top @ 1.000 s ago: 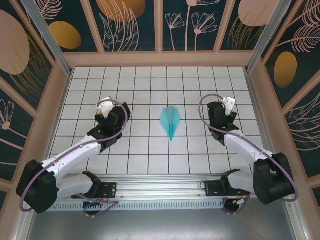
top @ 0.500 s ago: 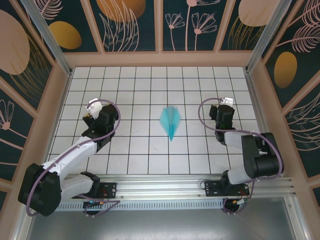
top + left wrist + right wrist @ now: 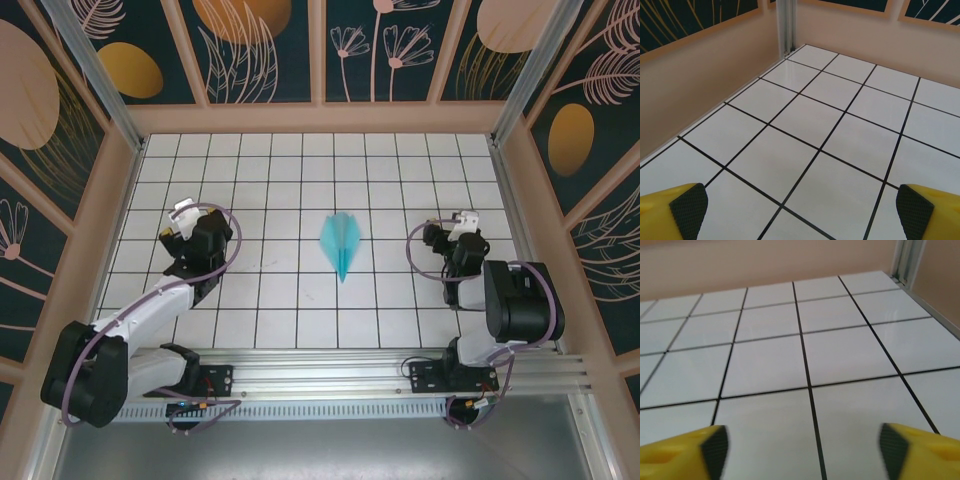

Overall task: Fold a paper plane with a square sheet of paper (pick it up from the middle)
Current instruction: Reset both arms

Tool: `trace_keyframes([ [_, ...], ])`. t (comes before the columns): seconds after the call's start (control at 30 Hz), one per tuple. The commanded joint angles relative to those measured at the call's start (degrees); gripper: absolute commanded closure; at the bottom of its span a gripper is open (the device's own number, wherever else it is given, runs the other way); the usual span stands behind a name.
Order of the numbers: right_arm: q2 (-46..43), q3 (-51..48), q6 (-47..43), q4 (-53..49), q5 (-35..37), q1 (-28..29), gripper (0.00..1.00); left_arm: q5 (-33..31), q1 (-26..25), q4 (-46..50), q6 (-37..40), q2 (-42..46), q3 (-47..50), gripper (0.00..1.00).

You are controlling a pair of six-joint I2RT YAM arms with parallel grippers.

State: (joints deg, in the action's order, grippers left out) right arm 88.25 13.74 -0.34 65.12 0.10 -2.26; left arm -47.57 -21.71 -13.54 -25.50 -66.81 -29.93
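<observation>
Jaws spread wide with nothing between them, the left gripper [image 3: 800, 210] and the right gripper [image 3: 802, 447] hang over the white tiled table [image 3: 280, 300], one at each side. Between them, well apart from both, the paper plane [image 3: 340, 245] lies mid-table, its slim tip toward the arms' bases.

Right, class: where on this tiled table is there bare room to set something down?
Bare tiles run along the back wall, beyond the paper plane, and between the plane's tip and the near rail. Crowded: the sides, where the open left gripper and right gripper sit.
</observation>
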Motion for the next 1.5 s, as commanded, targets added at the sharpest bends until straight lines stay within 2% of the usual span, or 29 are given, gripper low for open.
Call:
trace_keyframes([
  [0.0,0.1,-0.2,1.0,5.9,-1.8,0.2,0.01,0.8,1.6,-7.8,3.4,0.6,2.7,0.02],
  [0.07,0.1,-0.2,1.0,5.8,-1.9,0.2,0.01,3.3,3.3,-10.7,4.2,0.5,3.3,0.01],
  [0.17,0.0,-0.2,1.0,5.9,-1.9,0.2,0.01,1.8,4.8,-12.1,5.3,-0.2,3.5,0.01],
  [0.37,0.1,-0.2,1.0,5.9,-1.9,0.2,0.01,6.3,8.5,-18.5,8.3,-2.1,5.4,0.02],
  [0.53,0.1,-0.2,1.0,5.9,-1.9,0.2,0.01,5.5,10.5,-23.9,11.5,-5.1,6.3,0.01],
  [0.67,0.0,-0.2,1.0,5.9,-1.9,0.2,0.01,9.1,12.1,-27.6,13.0,-7.9,8.1,0.01],
  [0.77,0.0,-0.2,1.0,5.9,-2.0,0.2,0.01,10.3,12.2,-37.0,14.0,-11.2,11.3,0.01],
  [0.83,0.1,-0.2,1.0,5.9,-1.9,0.2,0.01,12.7,12.5,-37.5,15.1,-12.0,10.8,0.01],
  [0.9,0.1,-0.2,1.0,5.8,-1.9,0.2,0.01,13.4,12.8,-43.4,17.9,-13.1,11.9,0.01],
  [0.97,0.0,-0.2,1.0,5.9,-1.9,0.2,0.01,15.8,14.2,-54.0,20.8,-15.0,14.7,0.01],
  [1.03,0.0,-0.2,1.0,5.9,-1.9,0.2,0.01,21.2,17.6,-58.2,18.7,-18.0,15.8,0.01],
  [1.1,0.1,-0.2,1.0,5.9,-1.9,0.2,0.01,25.7,18.3,-56.3,19.2,-17.1,15.9,0.01],
  [1.17,0.1,-0.2,1.0,5.9,-1.9,0.2,0.01,30.2,18.5,-61.6,20.7,-20.8,17.8,0.02],
  [1.2,0.0,-0.2,1.0,5.9,-2.0,0.2,0.01,30.5,18.7,-67.4,20.9,-22.2,18.6,0.02],
  [1.23,0.0,-0.2,1.0,5.8,-1.9,0.2,0.01,32.1,19.4,-60.6,20.1,-20.0,17.2,0.02],
  [1.3,0.0,-0.2,1.0,5.9,-1.9,0.2,0.01,33.0,20.1,-63.4,19.9,-21.3,17.5,0.02],
  [1.33,0.1,-0.2,1.0,5.9,-2.0,0.2,0.01,33.1,20.2,-61.3,19.7,-20.4,17.2,0.01],
  [1.47,0.1,-0.2,1.0,5.9,-2.0,0.2,0.01,32.1,20.1,-62.7,19.7,-20.6,17.8,0.02],
])
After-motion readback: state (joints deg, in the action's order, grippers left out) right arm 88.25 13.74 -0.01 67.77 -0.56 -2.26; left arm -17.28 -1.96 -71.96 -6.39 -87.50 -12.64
